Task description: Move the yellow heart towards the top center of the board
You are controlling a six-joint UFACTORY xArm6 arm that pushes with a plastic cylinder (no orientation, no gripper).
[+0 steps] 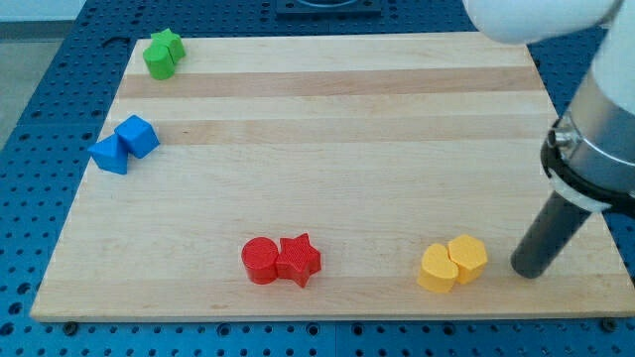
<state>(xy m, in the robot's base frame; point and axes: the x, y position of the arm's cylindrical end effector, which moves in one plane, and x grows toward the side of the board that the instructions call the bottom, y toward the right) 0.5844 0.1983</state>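
Observation:
Two yellow blocks touch near the view's bottom right. The right one (467, 257) looks like a hexagon, though its shape is hard to tell. The left one (437, 269) looks like the yellow heart. My tip (529, 270) rests on the wooden board (337, 149) just to the right of the yellow pair, a short gap from the right yellow block and not touching it.
A red cylinder (260, 260) and a red star (299, 259) touch at the bottom centre. Two blue blocks (137, 135) (109, 154) sit at the left edge. Two green blocks (163, 53) sit at the top left corner. The arm's body (595, 129) hangs over the right edge.

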